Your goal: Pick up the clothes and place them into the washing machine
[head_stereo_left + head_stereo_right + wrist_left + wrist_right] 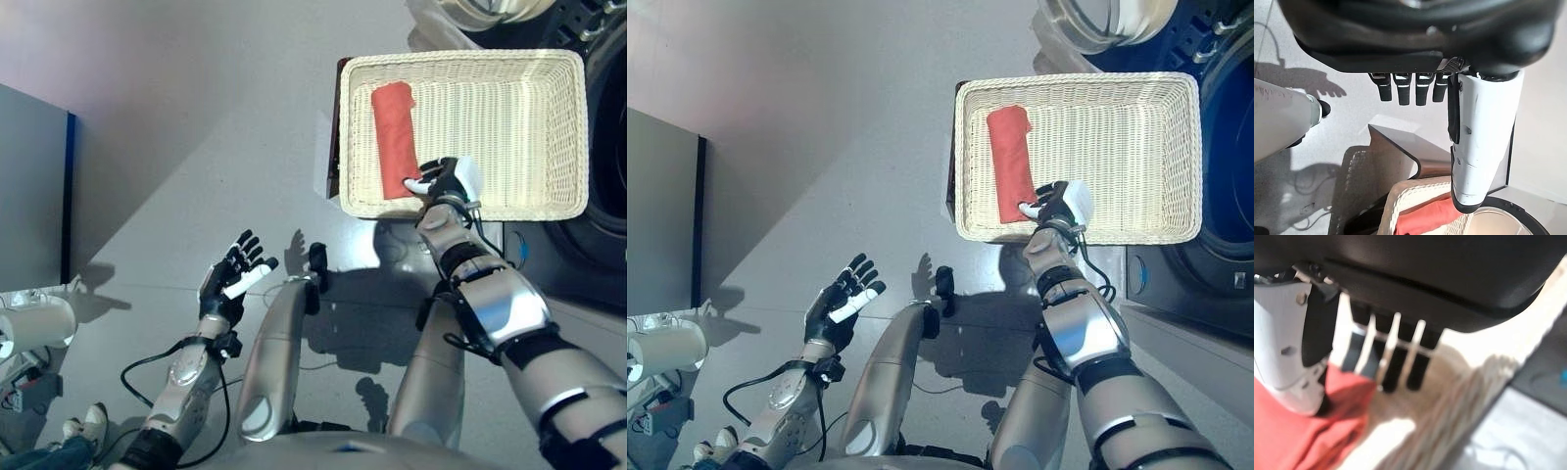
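Left eye view looks down on a pale wicker basket [549, 211] sitting on a dark brown stand, with the dark front of the washing machine [607, 147] just beside its right and far sides. 1 red folded garment [395, 139] lies lengthwise in the left part of the basket, its near end close to the basket's front wall.

The right hand [446, 182] reaches over the front wall into the basket, next to the near end of the garment. In the right wrist view its white-covered thumb [1290, 352] rests down on the red cloth while the fingers [1396, 367] hang straight over the cloth's edge and the wicker bottom, so the hand is relaxed and has not closed on anything.

The left hand [231, 277] is held over the bare floor, well apart from the basket, fingers spread and holding nothing. A grey cabinet with a blue edge [34, 186] stands at the left, and a person's shoe [90, 423] shows at the lower left.
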Robot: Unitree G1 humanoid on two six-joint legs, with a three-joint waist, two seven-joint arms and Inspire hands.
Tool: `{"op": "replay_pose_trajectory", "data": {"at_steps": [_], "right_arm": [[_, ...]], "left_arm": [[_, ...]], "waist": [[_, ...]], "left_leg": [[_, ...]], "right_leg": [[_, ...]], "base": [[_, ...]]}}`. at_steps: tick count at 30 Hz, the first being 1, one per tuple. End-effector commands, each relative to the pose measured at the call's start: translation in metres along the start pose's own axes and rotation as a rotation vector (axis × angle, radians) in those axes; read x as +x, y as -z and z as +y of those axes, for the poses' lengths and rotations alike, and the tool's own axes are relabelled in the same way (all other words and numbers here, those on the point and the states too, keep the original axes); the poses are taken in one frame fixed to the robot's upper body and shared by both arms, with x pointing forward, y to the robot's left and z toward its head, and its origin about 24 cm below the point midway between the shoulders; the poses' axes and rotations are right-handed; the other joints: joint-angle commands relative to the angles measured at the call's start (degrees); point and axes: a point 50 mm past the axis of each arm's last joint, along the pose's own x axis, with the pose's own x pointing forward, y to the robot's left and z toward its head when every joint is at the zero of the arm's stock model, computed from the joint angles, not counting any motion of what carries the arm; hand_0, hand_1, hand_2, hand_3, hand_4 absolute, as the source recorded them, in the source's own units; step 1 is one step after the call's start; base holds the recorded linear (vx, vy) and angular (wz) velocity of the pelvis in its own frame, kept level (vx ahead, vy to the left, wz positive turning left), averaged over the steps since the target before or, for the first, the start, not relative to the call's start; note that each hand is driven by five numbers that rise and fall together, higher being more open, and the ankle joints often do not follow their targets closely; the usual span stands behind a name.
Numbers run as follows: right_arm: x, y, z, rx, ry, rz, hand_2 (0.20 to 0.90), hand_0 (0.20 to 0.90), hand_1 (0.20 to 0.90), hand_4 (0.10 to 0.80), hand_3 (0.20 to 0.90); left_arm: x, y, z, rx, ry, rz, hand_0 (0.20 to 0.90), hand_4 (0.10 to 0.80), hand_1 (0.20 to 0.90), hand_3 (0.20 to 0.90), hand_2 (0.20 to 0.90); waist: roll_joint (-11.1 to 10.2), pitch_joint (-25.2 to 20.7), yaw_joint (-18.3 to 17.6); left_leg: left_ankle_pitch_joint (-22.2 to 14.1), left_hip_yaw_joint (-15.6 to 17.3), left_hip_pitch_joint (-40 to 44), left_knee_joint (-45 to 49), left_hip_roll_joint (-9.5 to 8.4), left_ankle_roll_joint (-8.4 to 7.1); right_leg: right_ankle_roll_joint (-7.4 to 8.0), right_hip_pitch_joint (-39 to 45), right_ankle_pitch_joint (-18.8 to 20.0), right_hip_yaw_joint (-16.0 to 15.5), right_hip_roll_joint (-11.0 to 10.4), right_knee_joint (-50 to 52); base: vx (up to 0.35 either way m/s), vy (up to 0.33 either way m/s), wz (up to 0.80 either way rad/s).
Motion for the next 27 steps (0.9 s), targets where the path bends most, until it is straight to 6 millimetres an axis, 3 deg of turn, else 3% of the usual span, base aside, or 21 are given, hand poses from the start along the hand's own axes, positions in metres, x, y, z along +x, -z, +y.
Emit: {"op": "replay_pose_trajectory", "data": {"at_steps": [1, 9, 11, 13, 14, 15, 27], "right_arm": [[0.0, -0.019, 0.002, 0.007, 0.0, -0.076, 0.2, 0.2, 0.2, 0.3, 0.2], [-0.002, -0.017, 0.004, 0.034, -0.005, -0.052, 0.2, 0.2, 0.2, 0.3, 0.2], [-0.003, -0.018, 0.006, 0.037, -0.008, -0.049, 0.425, 0.425, 0.425, 0.461, 0.425], [-0.003, -0.017, 0.007, 0.039, -0.011, -0.043, 0.464, 0.464, 0.464, 0.488, 0.464], [-0.003, -0.017, 0.007, 0.04, -0.009, -0.037, 0.549, 0.549, 0.549, 0.549, 0.549], [-0.003, -0.017, 0.007, 0.041, -0.006, -0.034, 0.9, 0.9, 0.9, 0.8, 0.9], [-0.007, -0.01, 0.013, 0.091, 0.014, 0.048, 0.9, 0.9, 0.9, 0.8, 0.9]], "left_arm": [[0.006, -0.029, 0.001, 0.01, 0.0, -0.154, 0.9, 0.8, 0.9, 0.9, 0.9], [0.005, -0.03, 0.003, 0.012, -0.005, -0.157, 0.9, 0.8, 0.9, 0.9, 0.9], [0.004, -0.03, 0.004, 0.011, -0.008, -0.156, 0.9, 0.8, 0.9, 0.9, 0.9], [0.004, -0.031, 0.005, 0.01, -0.009, -0.157, 0.9, 0.8, 0.9, 0.9, 0.9], [0.003, -0.031, 0.006, 0.011, -0.012, -0.158, 0.9, 0.8, 0.9, 0.9, 0.9], [0.003, -0.032, 0.006, 0.012, -0.014, -0.161, 0.9, 0.8, 0.9, 0.9, 0.9], [0.003, -0.03, 0.007, 0.03, -0.018, -0.151, 0.9, 0.8, 0.9, 0.9, 0.9]], "waist": [[-0.49, -2.88, 2.23], [-0.75, -3.25, 2.37], [-0.83, -3.5, 2.54], [-0.83, -3.73, 2.69], [-0.9, -3.84, 2.78], [-0.96, -3.86, 2.81], [-1.45, -4.28, 3.0]], "left_leg": [[-9.21, -0.19, -0.23, 9.03, 1.3, -2.52], [-9.03, -0.29, -0.02, 8.41, 1.31, -2.41], [-8.87, -0.3, 0.06, 8.02, 1.29, -2.4], [-8.6, -0.39, 0.15, 7.46, 1.28, -2.41], [-8.49, -0.4, 0.29, 7.22, 1.34, -2.46], [-8.45, -0.43, 0.45, 7.02, 1.38, -2.49], [-8.29, -0.49, 1.07, 6.26, 1.46, -2.43]], "right_leg": [[-2.91, -2.44, 8.37, 0.66, -0.66, -4.53], [-2.9, -2.06, 8.63, 0.24, -0.82, -5.12], [-2.88, -1.9, 8.64, -0.01, -0.85, -5.52], [-2.81, -1.79, 8.67, -0.24, -0.84, -5.68], [-2.78, -1.64, 8.67, -0.27, -0.87, -5.85], [-2.79, -1.49, 8.7, -0.35, -0.88, -6.0], [-2.74, -1.05, 8.94, -0.69, -0.84, -6.41]], "base": [[0.0, 0.0, 0.0], [0.0, 0.0, 0.0], [0.0, 0.0, 0.0], [0.008, -0.001, 0.02], [0.014, -0.01, 0.05], [0.011, -0.01, 0.04], [0.0, 0.0, 0.0]]}}
